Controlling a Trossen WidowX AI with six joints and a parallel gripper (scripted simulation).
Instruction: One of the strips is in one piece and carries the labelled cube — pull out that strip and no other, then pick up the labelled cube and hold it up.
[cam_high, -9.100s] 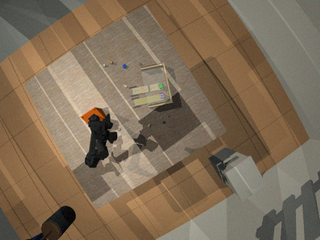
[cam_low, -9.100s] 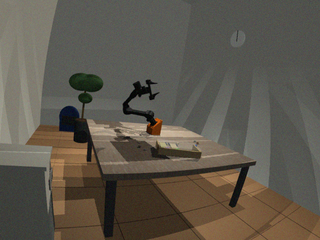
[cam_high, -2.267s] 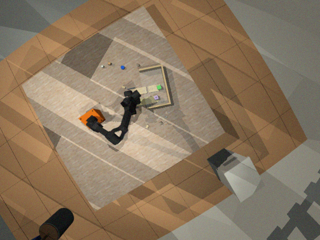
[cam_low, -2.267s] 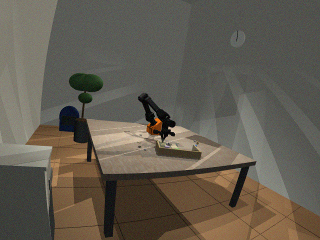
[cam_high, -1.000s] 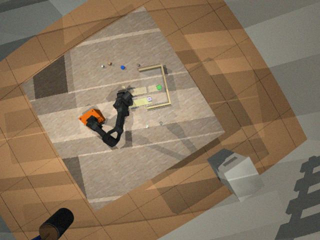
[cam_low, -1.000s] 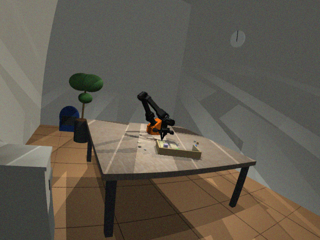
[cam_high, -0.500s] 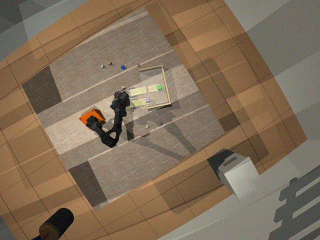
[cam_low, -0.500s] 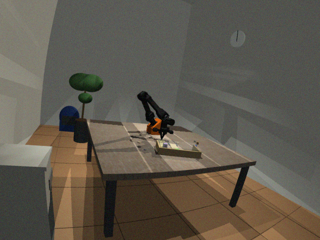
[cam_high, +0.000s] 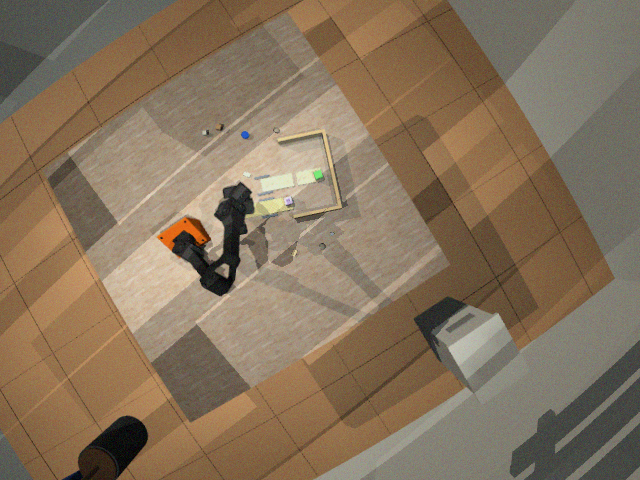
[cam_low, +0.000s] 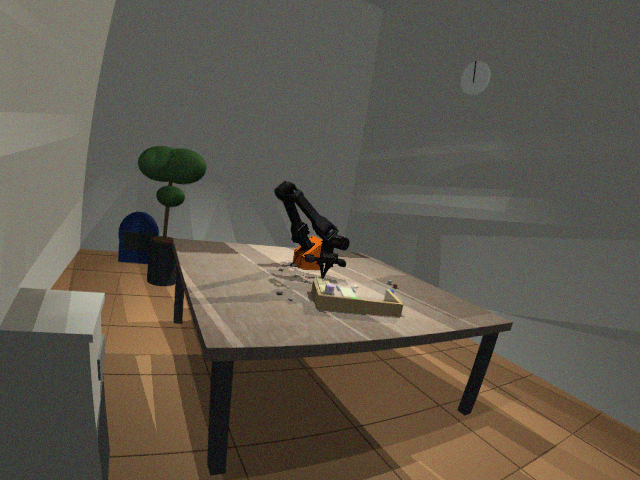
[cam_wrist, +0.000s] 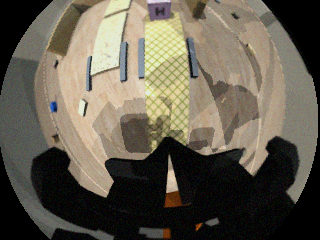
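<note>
Black two-fingered claw (cam_low: 323, 276) (cam_wrist: 167, 139) pressed together over near end of yellow cross-hatched flat strip (cam_high: 268, 207) (cam_wrist: 166, 65), whose long axis runs from claw to lilac lettered cube (cam_high: 288, 200) (cam_low: 329, 288) (cam_wrist: 159, 9), toward table's (cam_high: 310, 310) (cam_low: 361, 344) far edge from orange base (cam_high: 193, 223) (cam_low: 300, 263).

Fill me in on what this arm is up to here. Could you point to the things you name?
The black arm's gripper (cam_low: 323, 275) (cam_wrist: 167, 139) has its fingertips closed at the near end of the crosshatched yellow strip (cam_high: 269, 207) (cam_wrist: 166, 70), apparently drawing it out. The strip is in one piece, with the purple cube marked H (cam_high: 288, 200) (cam_low: 329, 288) (cam_wrist: 159, 10) on its far end. Beside it, a speckled strip split by a gap (cam_high: 277, 182) (cam_wrist: 110, 42) carries the green cube (cam_high: 318, 175). The H cube has yet to be lifted.
</note>
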